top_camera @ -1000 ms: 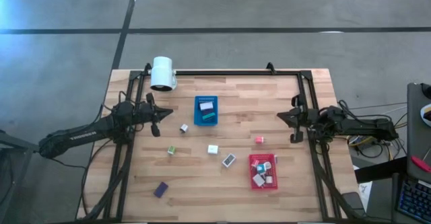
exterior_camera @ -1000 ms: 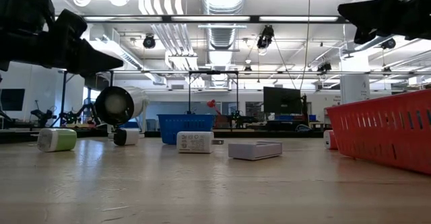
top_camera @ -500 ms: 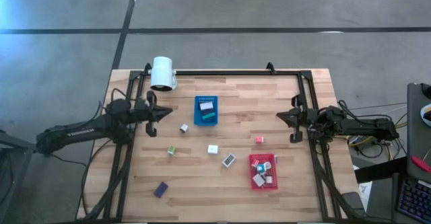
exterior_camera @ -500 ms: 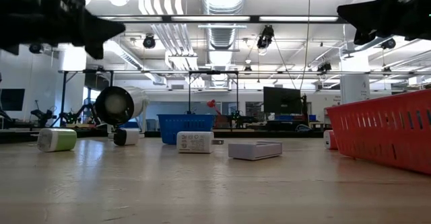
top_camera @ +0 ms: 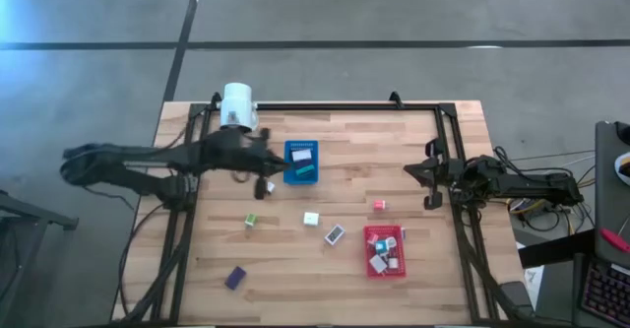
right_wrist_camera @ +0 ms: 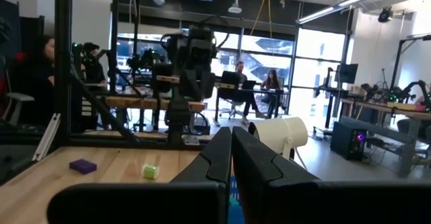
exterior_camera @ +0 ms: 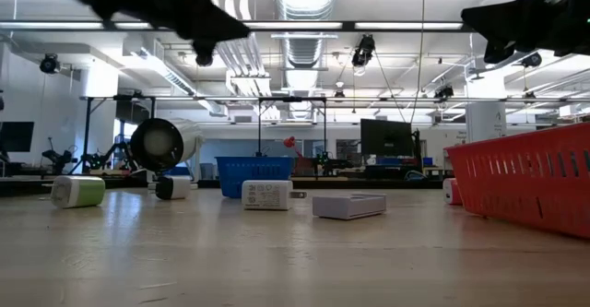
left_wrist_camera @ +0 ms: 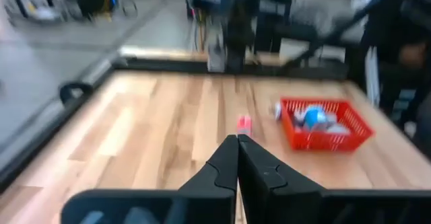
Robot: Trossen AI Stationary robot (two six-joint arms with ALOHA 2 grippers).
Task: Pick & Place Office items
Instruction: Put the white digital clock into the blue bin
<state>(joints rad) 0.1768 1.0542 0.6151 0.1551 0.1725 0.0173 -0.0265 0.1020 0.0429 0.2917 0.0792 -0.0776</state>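
Both pincers pinched shut, empty: left pincer [top_camera: 268, 161] beside blue tray [top_camera: 301, 162], right pincer [top_camera: 425, 175] at table edge.

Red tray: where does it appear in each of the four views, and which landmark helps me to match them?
High view: red tray at lower right of the table.
Low view: red tray fills the right edge.
Left wrist view: red tray right of centre.
Right wrist view: not in it.
Landmark: pink block beside the tray, also in the left wrist view.
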